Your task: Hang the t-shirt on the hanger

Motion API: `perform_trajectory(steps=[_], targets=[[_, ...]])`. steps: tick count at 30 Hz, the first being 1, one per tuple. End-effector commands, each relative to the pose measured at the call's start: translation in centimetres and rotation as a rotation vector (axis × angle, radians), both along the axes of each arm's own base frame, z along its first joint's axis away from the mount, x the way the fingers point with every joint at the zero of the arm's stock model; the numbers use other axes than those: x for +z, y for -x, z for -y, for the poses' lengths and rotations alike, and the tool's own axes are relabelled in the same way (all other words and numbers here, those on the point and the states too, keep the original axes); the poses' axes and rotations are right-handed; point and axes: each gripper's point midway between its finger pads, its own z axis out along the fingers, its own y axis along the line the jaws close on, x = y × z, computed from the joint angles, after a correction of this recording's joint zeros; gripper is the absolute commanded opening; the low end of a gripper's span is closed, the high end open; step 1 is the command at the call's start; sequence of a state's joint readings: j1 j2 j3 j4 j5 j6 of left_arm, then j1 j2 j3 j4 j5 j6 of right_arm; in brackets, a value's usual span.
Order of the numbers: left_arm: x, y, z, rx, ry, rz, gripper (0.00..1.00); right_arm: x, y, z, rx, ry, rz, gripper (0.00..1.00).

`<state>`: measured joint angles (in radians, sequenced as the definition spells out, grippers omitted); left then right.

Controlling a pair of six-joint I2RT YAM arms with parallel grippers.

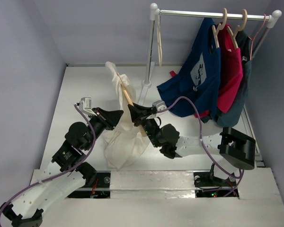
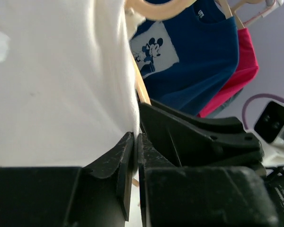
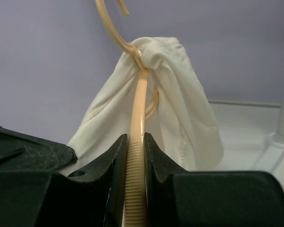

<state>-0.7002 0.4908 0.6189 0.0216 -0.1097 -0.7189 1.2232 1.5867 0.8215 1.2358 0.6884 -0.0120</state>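
The right fingers (image 3: 153, 153) pinch the hanger (image 3: 138, 104) by one ribbed wooden arm, which rises straight up from between them. The t-shirt (image 3: 189, 109) is bunched around the hanger's neck above those fingers (the hook pokes free on top) and drapes down beside them. The left fingers (image 2: 125, 153) are pressed together on the t-shirt's edge, with the cloth spreading above their tips.

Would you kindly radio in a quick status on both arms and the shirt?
Right pincer shut on light tan wooden hanger. Left pincer shut on thin cream-white t-shirt, bunched at hanger's hook. Nothing seen blocking.
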Motion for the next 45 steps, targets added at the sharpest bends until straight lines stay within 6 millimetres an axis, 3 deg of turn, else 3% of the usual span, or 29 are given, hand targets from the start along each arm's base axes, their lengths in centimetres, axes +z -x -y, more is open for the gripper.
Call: perform_trajectory(steps=[1, 3, 4, 5, 8, 10, 14, 16, 17, 18, 20, 23, 27, 31, 34, 38, 45], targets=[[0.3, 1.6, 0.4, -0.075, -0.047, -0.001, 0.05, 7.2, 0.3, 1.7, 0.109, -0.383, 0.06, 0.0], [-1.1, 1.6, -0.1, -0.054, -0.086, -0.032, 0.17, 7.0, 0.0, 2.3, 0.164, -0.444, 0.047, 0.0], [-1.6, 1.2, -0.7, -0.015, -0.101, -0.044, 0.29, 7.0, 0.2, 2.7, 0.194, -0.471, 0.041, 0.0], [-1.8, 1.1, -1.1, 0.005, -0.11, -0.047, 0.31, 6.0, 0.7, 2.6, 0.241, -0.455, 0.033, 0.0], [-2.5, 0.3, -2.2, 0.08, -0.151, -0.076, 0.37, 5.8, 1.5, 3.2, 0.337, -0.479, 0.028, 0.0], [-1.5, 0.0, -2.3, 0.094, -0.137, -0.06, 0.47, 6.2, 2.4, 3.5, 0.376, -0.496, 0.044, 0.0], [1.9, -0.7, -2.9, 0.152, -0.057, 0.007, 0.5, 7.3, 4.0, 4.2, 0.434, -0.487, 0.087, 0.0], [4.2, -1.3, -4.0, 0.222, -0.022, 0.042, 0.53, 6.9, 4.3, 4.5, 0.438, -0.479, 0.088, 0.0], [4.5, -1.8, -3.8, 0.231, -0.032, 0.042, 0.54, 6.9, 4.6, 4.6, 0.45, -0.478, 0.094, 0.0], [6.1, -2.0, -3.8, 0.235, -0.019, 0.069, 0.55, 6.9, 5.0, 5.1, 0.458, -0.487, 0.099, 0.0], [5.7, -3.7, -3.9, 0.299, -0.09, 0.051, 0.6, 7.1, 5.6, 5.5, 0.478, -0.492, 0.109, 0.0], [5.4, -6.7, -5.6, 0.402, -0.142, 0.029, 0.59, 7.8, 6.5, 6.9, 0.488, -0.504, 0.123, 0.0], [5.9, -7.8, -6.0, 0.39, -0.102, 0.075, 0.53, 7.5, 6.8, 7.7, 0.479, -0.483, 0.114, 0.0], [4.9, -8.0, -3.4, 0.251, -0.136, 0.095, 0.46, 7.9, 7.1, 8.5, 0.471, -0.488, 0.122, 0.0], [4.6, -7.6, -1.8, 0.161, -0.118, 0.142, 0.47, 8.0, 7.3, 8.6, 0.474, -0.481, 0.125, 0.0], [4.8, -6.9, -1.4, 0.128, -0.096, 0.185, 0.5, 7.7, 7.1, 8.6, 0.465, -0.473, 0.116, 0.0], [4.1, -7.4, 0.5, 0.046, -0.111, 0.208, 0.49, 7.7, 7.2, 8.1, 0.482, -0.475, 0.111, 0.0]])
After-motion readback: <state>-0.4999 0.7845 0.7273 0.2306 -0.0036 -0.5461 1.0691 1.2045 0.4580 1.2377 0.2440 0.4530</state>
